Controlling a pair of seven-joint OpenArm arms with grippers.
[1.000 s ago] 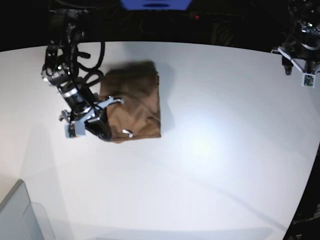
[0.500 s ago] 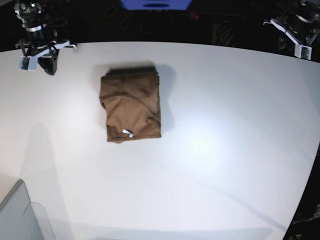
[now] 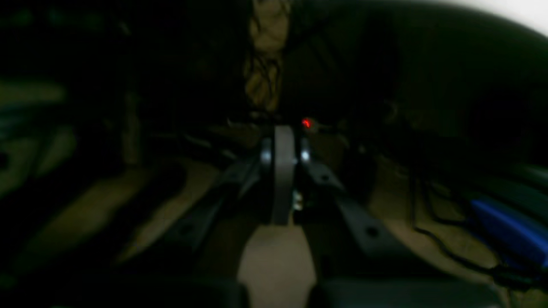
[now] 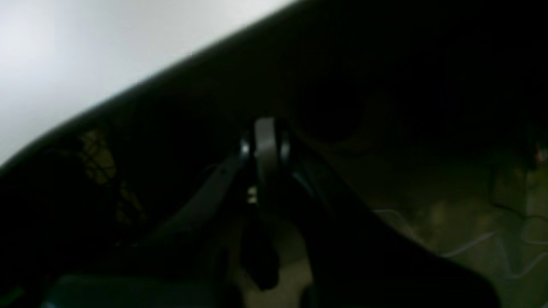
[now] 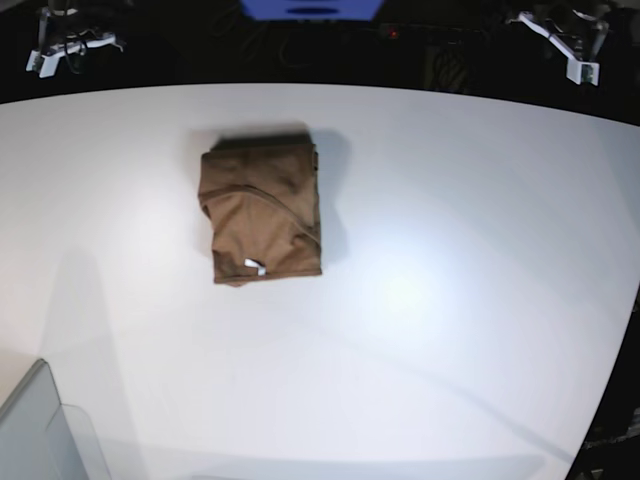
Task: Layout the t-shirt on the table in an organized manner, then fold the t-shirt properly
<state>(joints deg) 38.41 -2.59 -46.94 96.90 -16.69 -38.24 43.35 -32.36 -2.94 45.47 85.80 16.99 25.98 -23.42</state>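
Observation:
The tan-brown t-shirt [image 5: 260, 215] lies folded into a compact rectangle on the white table [image 5: 450, 300], left of centre, with its small white tag [image 5: 255, 266] showing near the front edge. Nothing touches it. My right gripper [image 5: 62, 48] hangs past the table's far left edge; in its wrist view the right gripper [image 4: 265, 137] is shut and empty above dark floor. My left gripper [image 5: 572, 42] sits beyond the far right edge; the left wrist view shows the left gripper [image 3: 284, 139] shut on nothing.
A translucent bin [image 5: 40, 430] stands at the front left corner of the table. A blue object [image 5: 310, 8] sits behind the far edge. Cables [image 3: 432, 231] and a blue item [image 3: 509, 226] lie on the dark floor.
My right arm left the shirt's left edge and pulled back past the far left corner. My left arm drew further back and its jaws closed. The shirt stayed put.

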